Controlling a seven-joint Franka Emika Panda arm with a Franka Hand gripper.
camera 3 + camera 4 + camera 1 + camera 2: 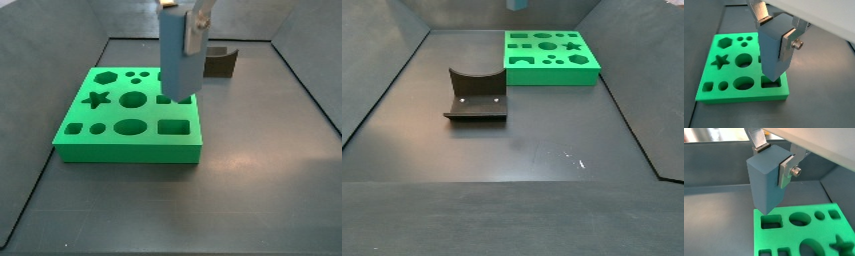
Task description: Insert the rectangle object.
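My gripper (pixel 775 32) is shut on the rectangle object (pixel 772 55), a steel-blue block held upright by its upper end. It also shows in a wrist view (pixel 765 180) and a side view (pixel 178 60). The silver fingers (pixel 787 46) clamp two opposite faces. The block's lower end hangs just above the green board (pixel 731 97), near its rectangular hole (pixel 771 221) at the board's corner. In a side view that hole (pixel 175 127) lies a little in front of the block's lower end. In a side view only the block's tip (pixel 516 4) shows above the board (pixel 551 77).
The green board has several other holes: a star (pixel 96 99), a hexagon (pixel 106 76), circles and ovals. A dark fixture with a curved notch stands on the floor apart from the board (pixel 476 95), also seen behind it (pixel 221 63). Grey walls enclose the floor.
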